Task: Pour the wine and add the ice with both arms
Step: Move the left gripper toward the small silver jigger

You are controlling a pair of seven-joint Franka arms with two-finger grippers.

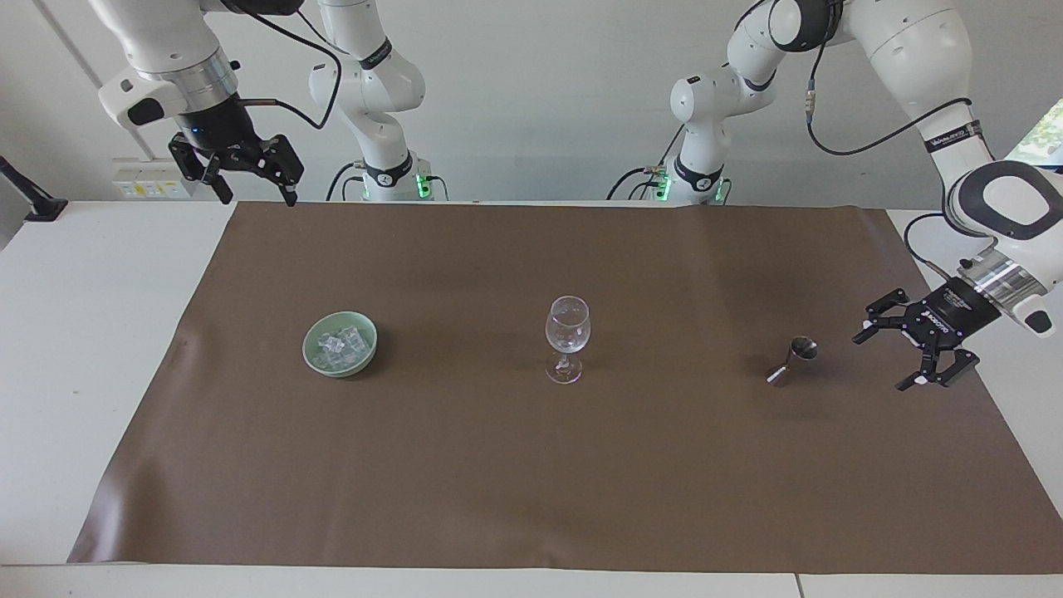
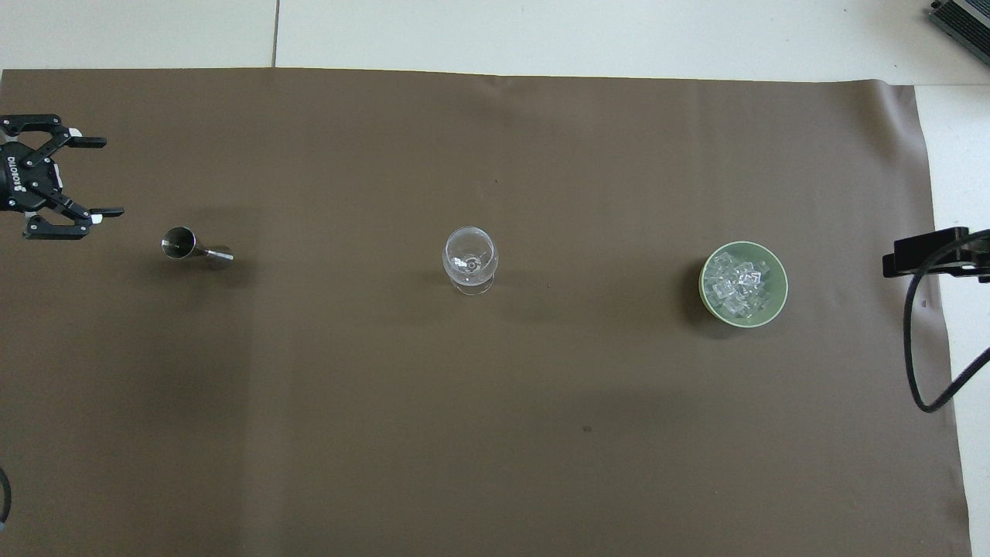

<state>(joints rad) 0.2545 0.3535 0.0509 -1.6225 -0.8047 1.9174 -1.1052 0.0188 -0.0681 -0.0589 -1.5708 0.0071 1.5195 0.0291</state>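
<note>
Ice (image 1: 341, 345): a heap of small clear cubes in a pale green bowl (image 1: 366, 339), standing on the brown mat toward the right arm's end of the table, untouched by either arm.
Left gripper (image 1: 887, 360): raised over the mat's edge at the left arm's end, slanting down with its open jaws turned toward the jigger; fingers spread wide, nothing between them. In the overhead view it (image 2: 99, 177) sits at the frame's edge, both fingertips clear of the jigger.
Steel jigger (image 1: 793, 360): upright on the mat, below and beside the left gripper's fingertips but apart from them, with its wide mouth up; it shows as an open round cup from overhead (image 2: 179, 242).
Wine glass (image 1: 567, 336): stands upright at the middle of the mat, between the jigger and the bowl and well apart from both; clear, and no liquid can be made out in it.
Right gripper (image 1: 257, 198): up in the air over the mat's edge at the right arm's end; it points down, fingers apart, holding nothing. This arm waits.
Brown mat (image 1: 531, 482): covers most of the white table (image 1: 75, 332); jigger, glass and bowl stand in one row across it.
</note>
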